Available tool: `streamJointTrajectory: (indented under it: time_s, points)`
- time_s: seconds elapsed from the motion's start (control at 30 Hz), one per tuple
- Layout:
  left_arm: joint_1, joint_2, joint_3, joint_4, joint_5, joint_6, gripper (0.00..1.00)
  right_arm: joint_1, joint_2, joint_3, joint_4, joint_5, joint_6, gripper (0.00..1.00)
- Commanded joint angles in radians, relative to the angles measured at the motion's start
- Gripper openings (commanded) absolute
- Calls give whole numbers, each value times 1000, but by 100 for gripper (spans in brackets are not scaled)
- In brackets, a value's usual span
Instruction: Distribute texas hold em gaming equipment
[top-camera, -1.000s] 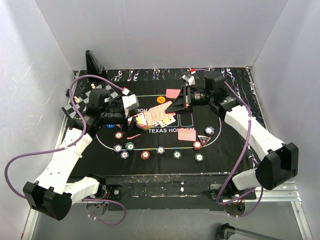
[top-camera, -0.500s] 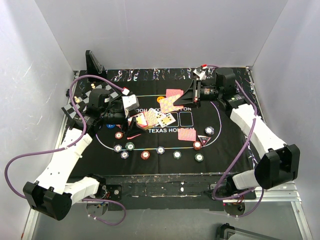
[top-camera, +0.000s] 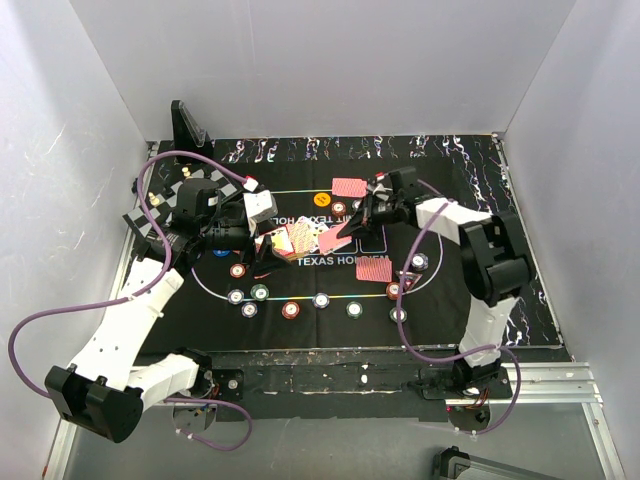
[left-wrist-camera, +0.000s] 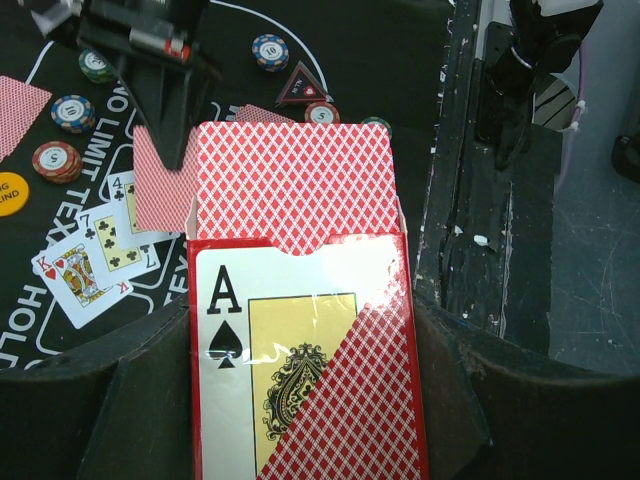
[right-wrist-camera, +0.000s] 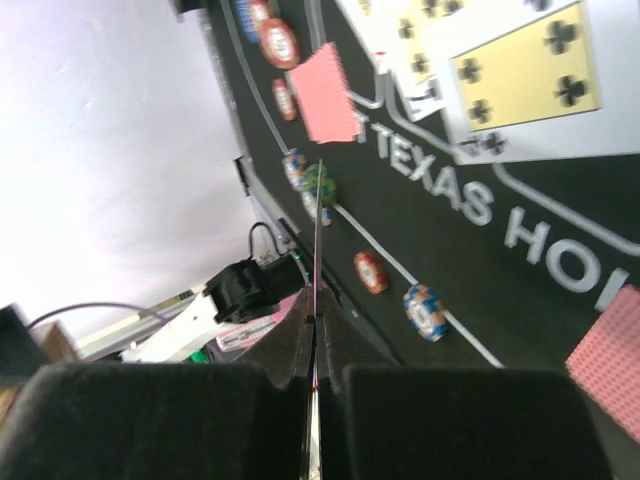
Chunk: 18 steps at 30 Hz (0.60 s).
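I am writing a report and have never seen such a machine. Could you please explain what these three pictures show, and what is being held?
These are two robot arms bolted at the near edge of a table, each ending in a two-finger gripper. The top picture comes from a fixed camera above and behind them: the left arm is on the left, the right arm on the right. The other two pictures come from small cameras on the wrists, looking along the fingers.

On the table lies a black poker mat with round chips, face-up cards, face-down cards and an orange button.

The left gripper is shut on a card box showing an ace of spades. The right gripper pinches one card, seen edge-on.
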Motion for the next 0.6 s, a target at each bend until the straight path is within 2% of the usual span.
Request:
streamJointTrajectory:
  time_s: [0.0, 0.23, 0.33, 0.57]
  points:
    - [4, -24, 23, 12, 27, -3, 0, 56, 87, 80, 25, 76, -59, 1]
    - [5, -29, 18, 12, 23, -4, 0, 114, 213, 184, 22, 171, -76, 1]
    - [7, -29, 13, 12, 25, -6, 0, 139, 251, 230, -52, 233, -107, 1]
    - [5, -44, 3, 14, 22, -3, 0, 148, 275, 212, -130, 338, -131, 4]
